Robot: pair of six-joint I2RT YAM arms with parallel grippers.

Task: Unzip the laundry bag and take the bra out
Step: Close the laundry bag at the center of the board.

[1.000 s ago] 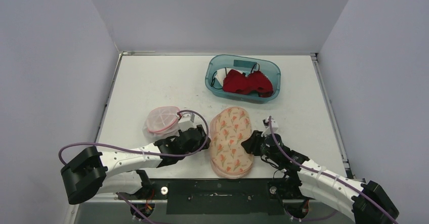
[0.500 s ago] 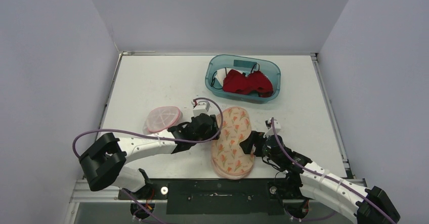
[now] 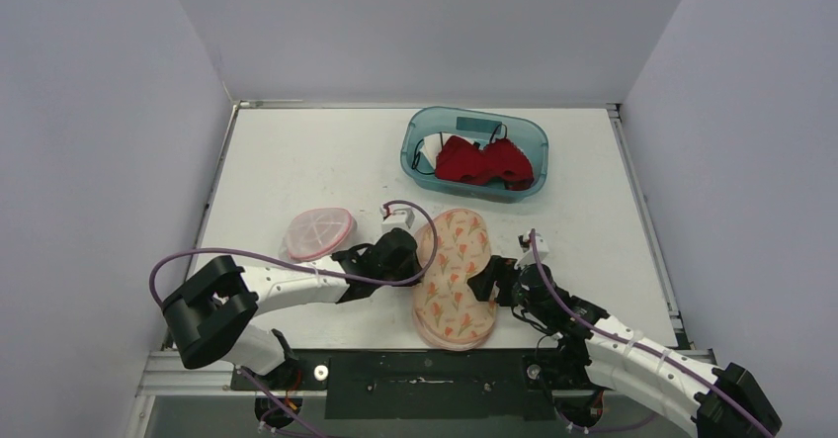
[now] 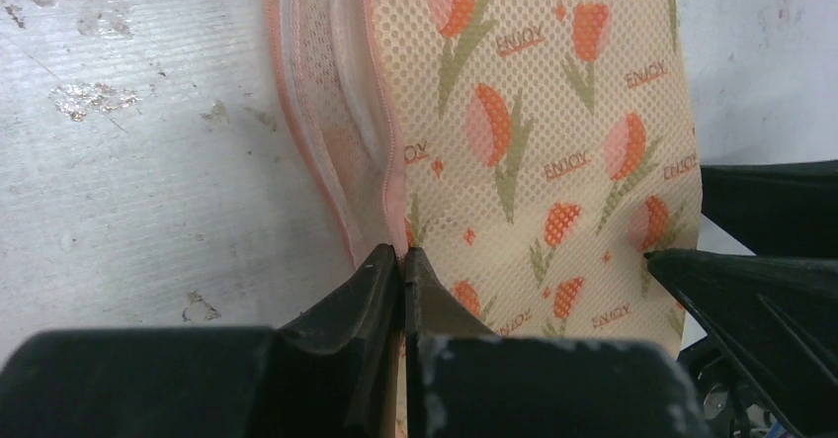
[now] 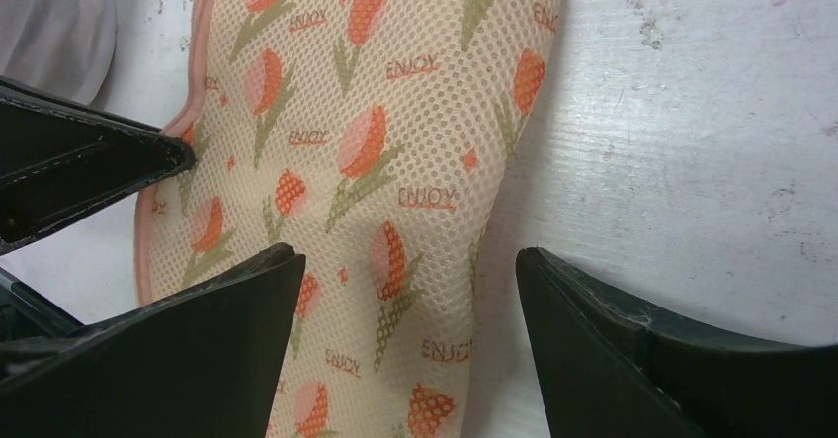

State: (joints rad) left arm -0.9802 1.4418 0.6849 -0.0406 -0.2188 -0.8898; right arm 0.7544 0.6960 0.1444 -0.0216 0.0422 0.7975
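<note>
From above, my left claw meets the near-left edge of the laundry bag, and my right claw its right edge.

On my left wrist, the fingers pinch shut on the pink zipper seam; I cannot tell whether they hold the pull.

On my right wrist, the claw gapes wide, with the bag between and ahead of the fingers on the desk.

Peach tulip-print mesh laundry bag, flat, front-centre

The left gripper sits low and pinches the laundry bag edge. The right gripper faces it, wide apart.
</note>
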